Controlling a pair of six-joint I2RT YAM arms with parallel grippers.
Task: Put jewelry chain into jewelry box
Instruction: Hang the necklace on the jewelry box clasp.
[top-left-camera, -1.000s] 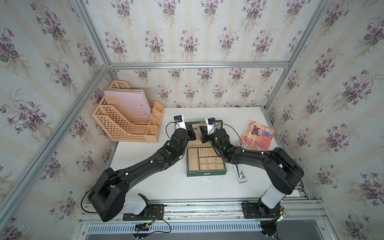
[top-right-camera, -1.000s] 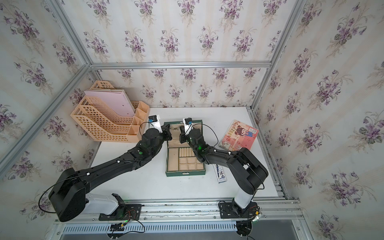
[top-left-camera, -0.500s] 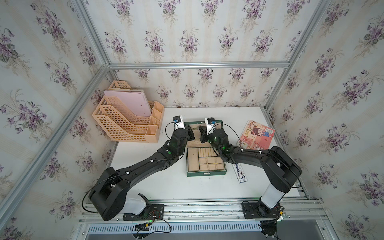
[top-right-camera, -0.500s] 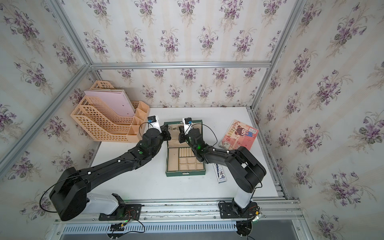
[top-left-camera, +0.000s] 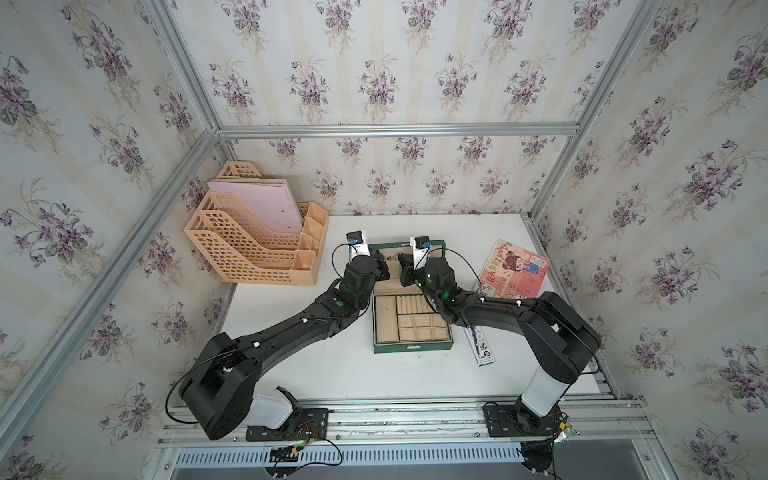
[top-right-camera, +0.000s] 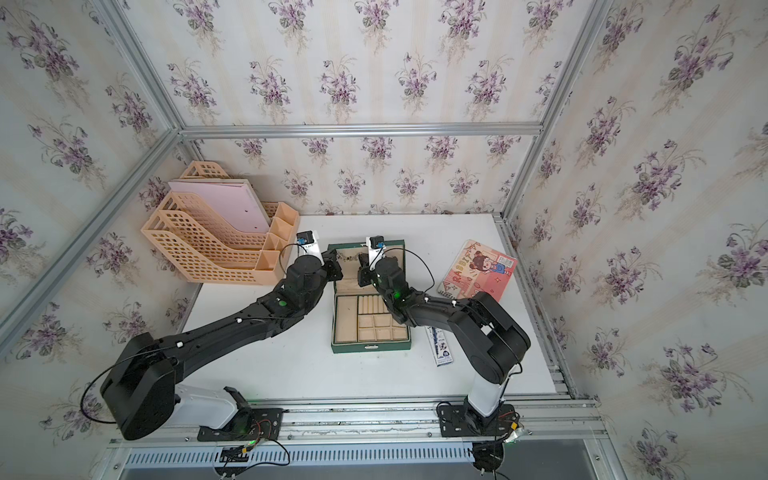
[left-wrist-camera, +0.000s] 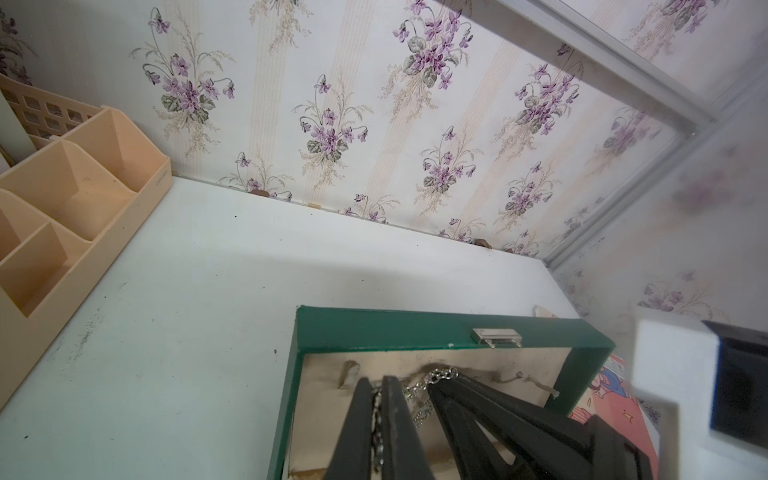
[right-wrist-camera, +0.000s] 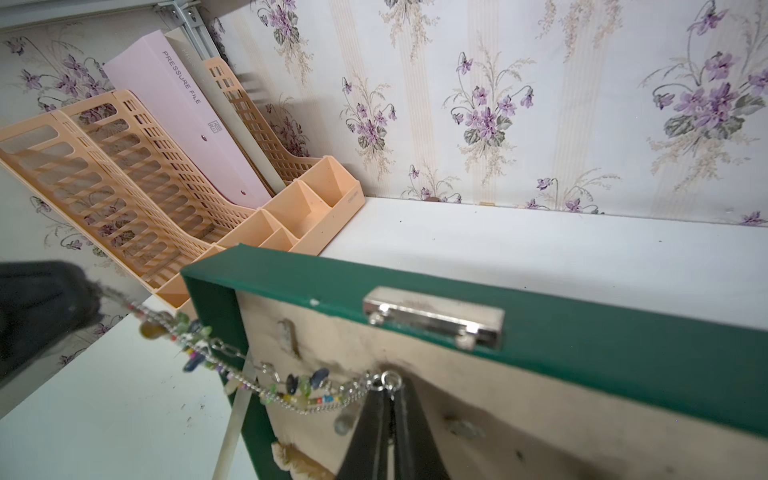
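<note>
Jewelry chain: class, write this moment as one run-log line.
left gripper: shut on jewelry chain | right gripper: shut on its ring end | chain: strung between both, by open jewelry box lid

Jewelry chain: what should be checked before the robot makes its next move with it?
1. The jewelry box is open: ok, its lid stands up.
2. The left gripper is shut on the jewelry chain: ok.
3. The right gripper pinches the chain's ring end: ok, though how firmly cannot be told.
4. The chain is free of the lid's lining: cannot tell.
5. The chain is in one of the compartments: not ok, it hangs stretched between the grippers in front of the lid.
</note>
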